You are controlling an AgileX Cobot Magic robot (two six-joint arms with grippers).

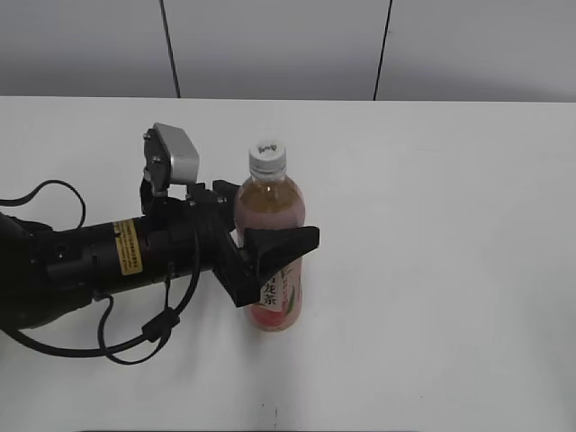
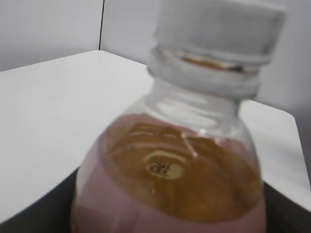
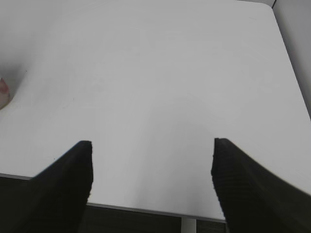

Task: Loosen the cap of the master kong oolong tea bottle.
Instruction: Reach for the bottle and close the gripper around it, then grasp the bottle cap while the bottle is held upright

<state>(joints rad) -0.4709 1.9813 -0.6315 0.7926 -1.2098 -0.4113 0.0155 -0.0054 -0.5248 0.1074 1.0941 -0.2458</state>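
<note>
Presently: bracing step in hand. Left tool (image 1: 263, 241) reaches in from the side with its jaws set around the body of the master kong oolong tea bottle (image 1: 274, 261), one finger behind, one in front at label height. Whether the pads actually press the plastic I cannot tell; the front finger lies across the label, contact unclear. Bottle stands upright on the bench (image 1: 450, 225), directly between this tool's fingers.

Right tool (image 3: 151, 167): jaws wide, nothing between them, hanging over bare bench well off to the bottle's far side; only a sliver of pink label shows at the left edge of its wrist view.

The cap (image 1: 267, 156) sits above the left tool, seated on the neck, untouched. Judgement: loosening not begun. Next move calls for a firm hold on the body by the left tool, then the right tool brought over the cap, narrowed onto its ribbed side, and twisted.

Contents: pale amber tea, filled up to the shoulder; air gap under the neck.
</note>
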